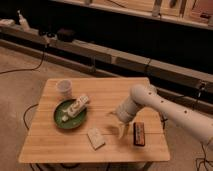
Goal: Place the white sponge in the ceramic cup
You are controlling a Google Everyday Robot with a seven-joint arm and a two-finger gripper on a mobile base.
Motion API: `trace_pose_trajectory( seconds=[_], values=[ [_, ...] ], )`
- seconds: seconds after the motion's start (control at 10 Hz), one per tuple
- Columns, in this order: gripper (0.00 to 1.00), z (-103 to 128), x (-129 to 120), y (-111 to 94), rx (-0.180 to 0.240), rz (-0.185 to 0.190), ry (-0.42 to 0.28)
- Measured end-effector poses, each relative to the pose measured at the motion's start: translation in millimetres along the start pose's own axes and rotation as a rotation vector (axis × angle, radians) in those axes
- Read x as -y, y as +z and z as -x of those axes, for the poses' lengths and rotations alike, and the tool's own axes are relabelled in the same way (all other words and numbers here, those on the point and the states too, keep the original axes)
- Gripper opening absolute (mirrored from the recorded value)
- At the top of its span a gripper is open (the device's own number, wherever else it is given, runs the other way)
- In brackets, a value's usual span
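Wooden worktop (pixel 107 90) seen from above, with a white robot arm (pixel 165 107) reaching in from the right.
At the far left corner a ceramic cup (pixel 64 88) is stood upright, apart from the rest. Just in front of it a green dish (pixel 61 120) is set, with a long white patterned object (pixel 78 106) laid across it. Further right, near the front edge, the white sponge (pixel 96 138) is laid flat on the bare wood, well apart from the cup and touched by nothing. To the right of the sponge the gripper (pixel 120 129) is held pointing down, well above the wood, its jaws spread with nothing between them. Just beside it, further right, a dark bar (pixel 138 134) is laid flat.
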Motion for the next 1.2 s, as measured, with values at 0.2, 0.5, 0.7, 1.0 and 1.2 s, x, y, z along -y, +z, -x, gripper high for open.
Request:
trace_pose_trajectory(
  seconds=[0.2, 0.5, 0.7, 1.0, 1.2],
  values=[
    [0.80, 1.5, 8.0, 27.0, 0.020, -0.004, -0.040],
    [0.80, 4.9, 22.5, 56.3, 0.051, -0.032, -0.079],
    [0.80, 14.9, 28.2, 73.2, 0.086, -0.035, -0.092],
    [0.80, 33.7, 26.1, 97.1, 0.173, 0.006, -0.084],
    [0.80, 36.4, 20.3, 108.0, 0.194, 0.069, -0.072]
  ],
)
